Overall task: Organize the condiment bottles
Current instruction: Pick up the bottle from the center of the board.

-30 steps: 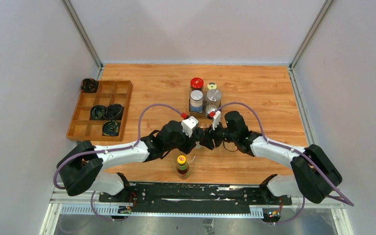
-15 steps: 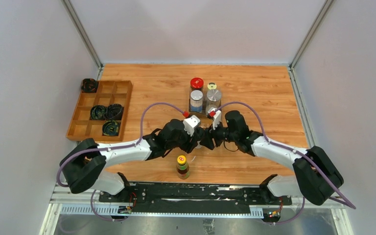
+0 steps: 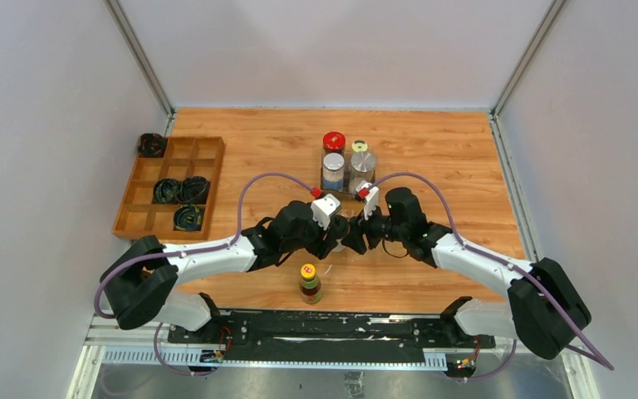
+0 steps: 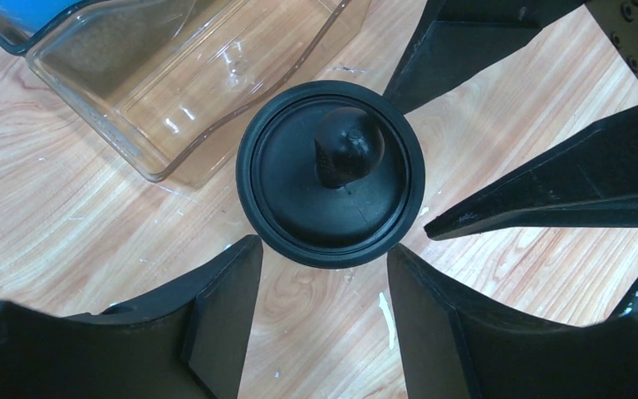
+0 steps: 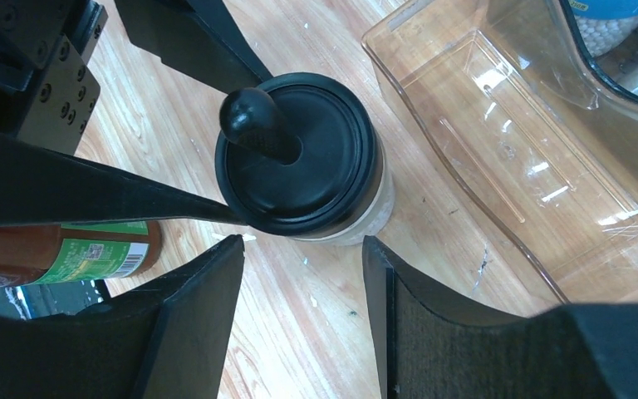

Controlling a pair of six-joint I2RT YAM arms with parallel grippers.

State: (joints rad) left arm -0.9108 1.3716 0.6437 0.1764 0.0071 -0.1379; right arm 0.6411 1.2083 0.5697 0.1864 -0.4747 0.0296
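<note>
Left gripper [image 4: 322, 247] hangs with jaws apart, flanking the near rim of the black-capped, knob-topped round jar [image 4: 299, 204] without clamping it. That jar stands upright, long axis vertical, on the wooden table [image 4: 66, 216], directly between the 2 tools and just short of the clear plastic bin [image 4: 174, 91]. Right gripper [image 5: 301, 243], jaws likewise apart and holding nothing, faces it from the opposite side. Neither arm looks clearly nearer.
</note>
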